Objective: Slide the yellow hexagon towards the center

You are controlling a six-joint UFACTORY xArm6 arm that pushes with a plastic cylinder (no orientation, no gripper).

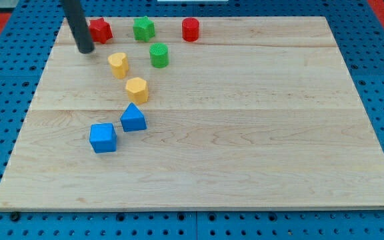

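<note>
1. My tip rests near the counter's top-left corner, just left of the red star. There are no jaws, only a bare rod, so nothing is gripped.
2. The yellow hexagon sits left of centre, well apart from my tip.
3. The yellow heart lies between tip and hexagon; a straight run would likely shove it along.
4. The blue triangle is just below the hexagon; a downward push could jam them.
5. An off-centre contact may spin the hexagon aside, toward the green cylinder.
</note>
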